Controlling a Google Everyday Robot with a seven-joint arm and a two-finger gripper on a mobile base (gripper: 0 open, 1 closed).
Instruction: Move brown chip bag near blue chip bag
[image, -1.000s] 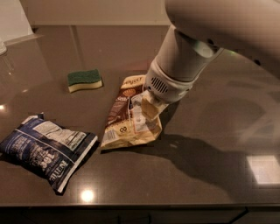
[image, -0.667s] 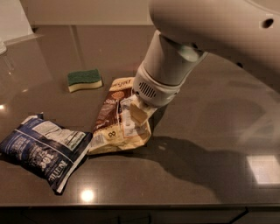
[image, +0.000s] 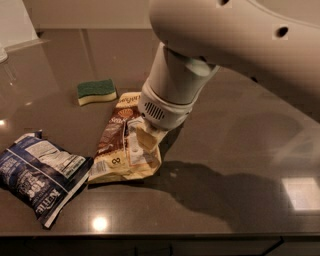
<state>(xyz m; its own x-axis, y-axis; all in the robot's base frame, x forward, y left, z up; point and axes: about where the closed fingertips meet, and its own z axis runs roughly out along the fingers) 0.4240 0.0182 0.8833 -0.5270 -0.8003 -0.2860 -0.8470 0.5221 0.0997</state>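
The brown chip bag (image: 116, 150) lies flat on the dark counter (image: 235, 125), its lower left corner touching the blue chip bag (image: 40, 175). The blue chip bag lies at the front left with its white label panel facing up. My gripper (image: 146, 138) hangs below the big white arm and comes down on the right side of the brown chip bag. It is opening on the bag, and the wrist hides the bag's upper right part.
A green-and-yellow sponge (image: 96, 91) lies behind the brown bag, to the left. The counter's front edge runs just below the blue bag. A white object stands at the far left back corner.
My gripper has moved left with the brown chip bag in it. The bag now reaches the blue chip bag. The blue bag has shifted left, and the sponge has not moved.
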